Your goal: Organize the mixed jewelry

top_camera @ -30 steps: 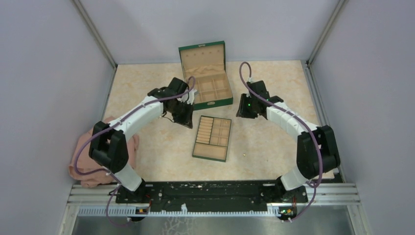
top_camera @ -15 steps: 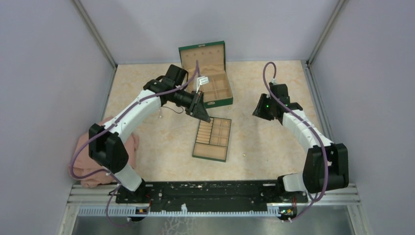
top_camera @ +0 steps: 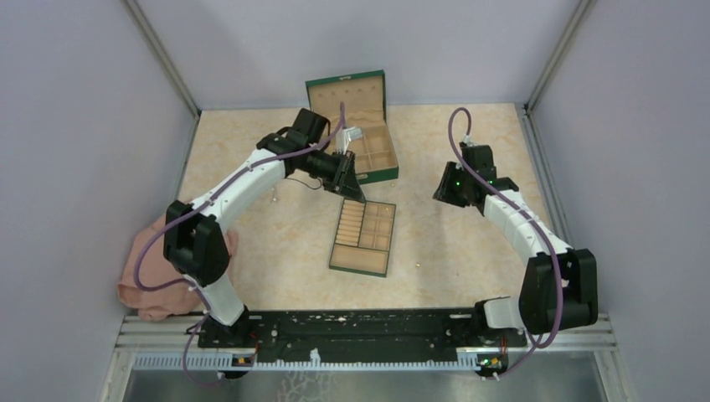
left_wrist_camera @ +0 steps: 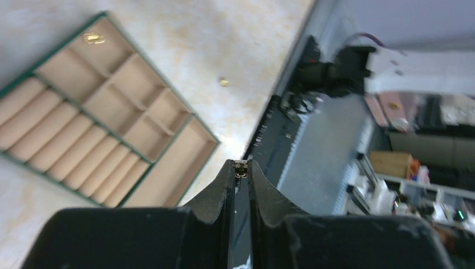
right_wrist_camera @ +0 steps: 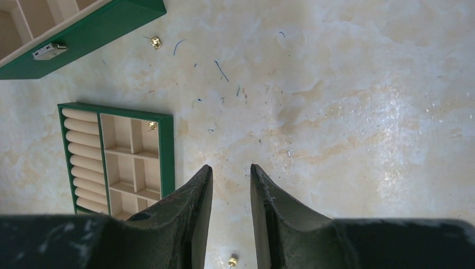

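Note:
My left gripper (left_wrist_camera: 241, 167) is shut on a tiny gold jewelry piece (left_wrist_camera: 241, 170) pinched at its fingertips. In the top view it (top_camera: 357, 197) hovers over the far edge of the flat divided tray (top_camera: 358, 272). One gold piece (left_wrist_camera: 93, 38) lies in a tray compartment, also seen from the right wrist (right_wrist_camera: 151, 125). My right gripper (right_wrist_camera: 231, 168) is open and empty above bare table right of the tray (right_wrist_camera: 166, 157); in the top view it (top_camera: 444, 191) is right of the green box (top_camera: 366, 177). Loose gold pieces lie near the box (right_wrist_camera: 155, 41) and on the table (right_wrist_camera: 232, 261).
The open green box (right_wrist_camera: 101, 28) with beige compartments stands at the back centre, lid up. A gold speck (top_camera: 419, 265) lies on the table right of the tray's near end. A pink cloth (top_camera: 146, 276) lies at the near left. Grey walls enclose the table.
My left gripper rose from above the table left of the green box and swung right to above the tray's far edge. My right arm pulled back to the right.

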Robot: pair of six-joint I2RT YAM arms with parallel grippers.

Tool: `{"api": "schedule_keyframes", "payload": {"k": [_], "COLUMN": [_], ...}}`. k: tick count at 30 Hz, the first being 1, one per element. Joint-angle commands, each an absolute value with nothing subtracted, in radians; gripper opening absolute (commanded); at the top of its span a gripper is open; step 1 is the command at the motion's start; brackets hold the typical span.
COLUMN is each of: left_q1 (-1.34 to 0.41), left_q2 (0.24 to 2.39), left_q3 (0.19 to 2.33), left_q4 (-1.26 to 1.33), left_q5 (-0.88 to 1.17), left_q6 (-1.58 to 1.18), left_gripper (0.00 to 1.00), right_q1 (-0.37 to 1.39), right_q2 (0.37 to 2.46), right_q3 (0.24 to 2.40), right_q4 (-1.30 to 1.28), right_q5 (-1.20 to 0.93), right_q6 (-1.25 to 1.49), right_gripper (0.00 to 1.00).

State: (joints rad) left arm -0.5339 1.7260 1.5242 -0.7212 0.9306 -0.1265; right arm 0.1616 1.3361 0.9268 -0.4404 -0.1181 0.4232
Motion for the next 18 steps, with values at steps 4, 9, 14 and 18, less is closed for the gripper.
{"api": "schedule_keyframes", "payload": {"k": [4, 9, 14, 18], "left_q1": [-0.613, -0.714, -0.742, -0.742], "left_q2": [1.789, 1.864, 1.902, 1.908], "left_q3": [1.533, 1.515, 1.469, 1.437], "left_q4": [-0.646, -0.601, -0.535, -0.523], "left_q5": [0.364, 0.169, 0.114, 0.131], "left_q6": [-0.292, -0.348, -0.371, -0.369], "left_gripper": [0.16, 0.15, 0.15, 0.15], "right_q1": [0.163, 0.163, 0.163, 0.163], "right_q2": [1.325, 1.337, 1.344, 1.340], "right_q3": [0.933, 0.954, 0.970, 0.975], "right_q4": [-0.415, -0.419, -0.435, -0.444], "right_q5": [-0.093, -0.092, -0.091, -0.080], "right_q6": [0.384, 0.382, 0.383, 0.383], "right_gripper": [0.31, 0.31, 0.31, 0.31]}}
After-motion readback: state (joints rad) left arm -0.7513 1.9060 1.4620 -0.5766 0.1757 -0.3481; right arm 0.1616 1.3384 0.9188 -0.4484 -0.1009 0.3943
